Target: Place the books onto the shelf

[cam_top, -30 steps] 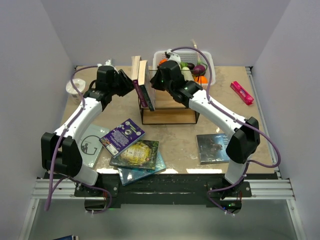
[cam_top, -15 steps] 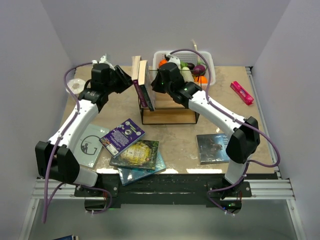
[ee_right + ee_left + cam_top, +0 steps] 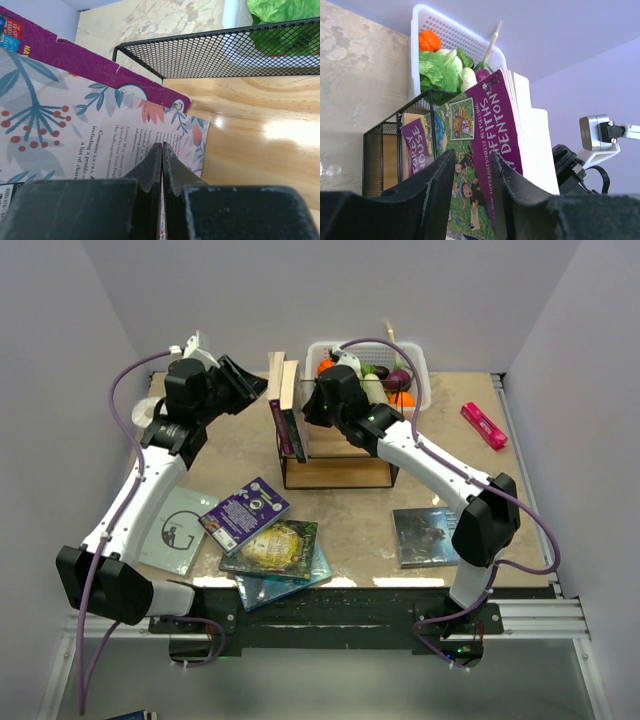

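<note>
Two upright books (image 3: 285, 405) stand on edge at the left end of the shelf (image 3: 335, 478), page edges up and sticking out above the wire frame; the rest of the shelf's wooden board is bare. The left gripper (image 3: 248, 388) hangs just left of that pair, apart from it, fingers spread with nothing between them. In the left wrist view the left gripper (image 3: 472, 160) frames the green-and-purple cover (image 3: 495, 120) of the outer book through the gap, with the black mesh of the shelf (image 3: 385, 145) lower left. The right gripper (image 3: 308, 412) is on the other side of the pair, inside the shelf, fingers pressed together and holding nothing. In the right wrist view its closed tips (image 3: 161, 150) sit right at the floral back cover (image 3: 75, 115) of the inner book; real contact unclear. Loose on the table (image 3: 350, 515): the purple book (image 3: 244, 512) with white circles overlapping the green-gold book (image 3: 272, 548), which lies on the teal-blue book (image 3: 295, 583); a pale grey book (image 3: 178, 530) to their left; the dark blue-grey book (image 3: 425, 535) front right, partly under the right arm. The white basket (image 3: 418, 365) of vegetables is behind the shelf, and a pink oblong (image 3: 483, 425) lies far right.
</note>
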